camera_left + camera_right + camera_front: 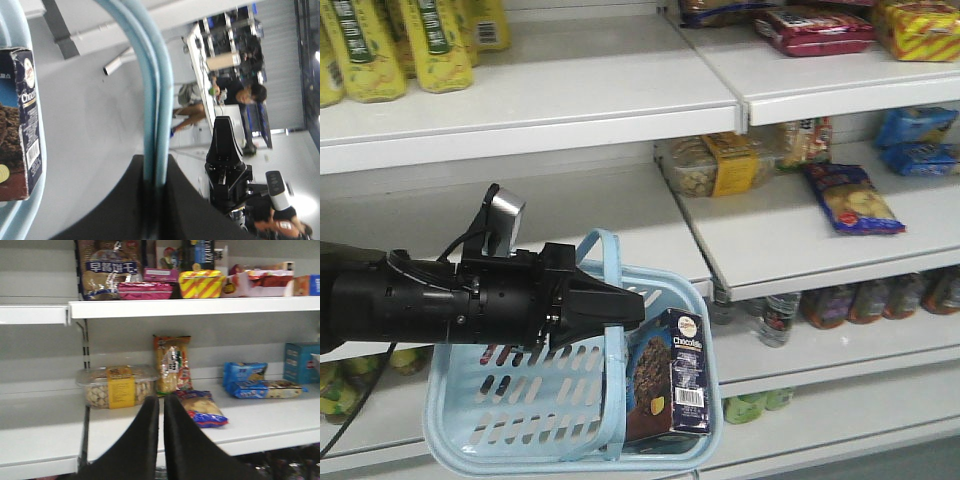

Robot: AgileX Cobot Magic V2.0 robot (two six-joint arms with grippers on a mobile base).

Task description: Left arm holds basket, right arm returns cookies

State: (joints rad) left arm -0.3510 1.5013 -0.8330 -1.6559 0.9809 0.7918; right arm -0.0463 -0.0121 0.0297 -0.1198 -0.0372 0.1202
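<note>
Slotted plastic basket — upright, seemingly cardboard cookies

black left arm, dark navy box

Left arm level, pointing 3 o'clock, left end effector clamped tight. Right end effector aims 12 o'clock, fingers pressed together.

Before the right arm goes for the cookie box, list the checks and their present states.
Left end effector clamped on handle of the light blue slotted plastic basket: ok.
Dark navy cardboard Chocofello cookie box standing on end in basket: ok.
Right end effector open for grasping: not ok, shut and empty.
Right end effector aimed at box: not ok, faces white shelf.
Box's shelf slot identified: cannot tell.
</note>
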